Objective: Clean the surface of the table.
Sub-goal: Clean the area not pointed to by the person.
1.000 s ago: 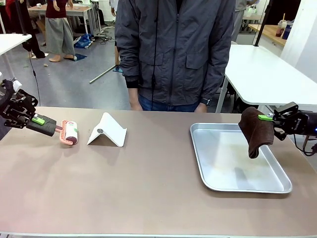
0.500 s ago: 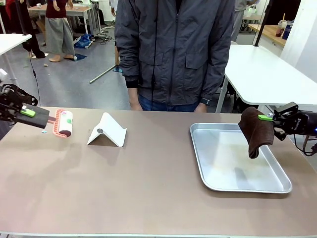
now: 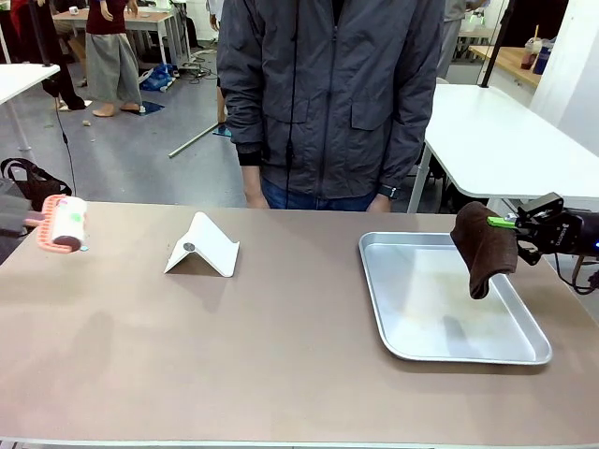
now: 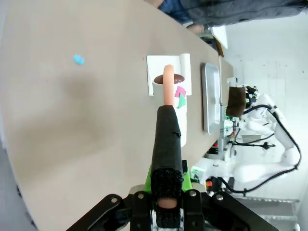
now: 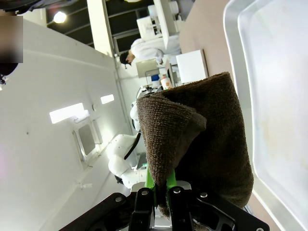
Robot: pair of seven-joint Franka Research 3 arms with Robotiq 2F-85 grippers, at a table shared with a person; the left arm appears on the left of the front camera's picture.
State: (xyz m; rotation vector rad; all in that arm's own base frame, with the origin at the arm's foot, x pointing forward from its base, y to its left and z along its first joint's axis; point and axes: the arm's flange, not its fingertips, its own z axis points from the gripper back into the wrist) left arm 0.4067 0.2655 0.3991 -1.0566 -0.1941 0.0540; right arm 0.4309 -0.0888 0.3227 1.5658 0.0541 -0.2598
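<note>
Stretching out beneath both grippers, the table [image 3: 281, 355] lies brownish-tan and mostly bare, and the change of the last second is all on the robot's left. The left gripper [image 4: 167, 192], clamped on the black handle of the lint roller [image 3: 65, 223], has drawn back from beside the white folded stand [image 3: 201, 245] to the table's left end. The stand now sits well out ahead of its fingertips, and the roller's barrel hangs just past them, seemingly lifted clear of the top. The metal tray [image 3: 449, 354] lies below the right gripper [image 3: 512, 224], which has not moved and pinches the brown cloth [image 3: 485, 248] so that it droops beneath the fingers over the tray. A tiny blue scrap [image 4: 78, 59] lies on the table off to one side of the roller, so I judge the rolling pass is broken off with a bit left behind and the wiping is not yet begun
</note>
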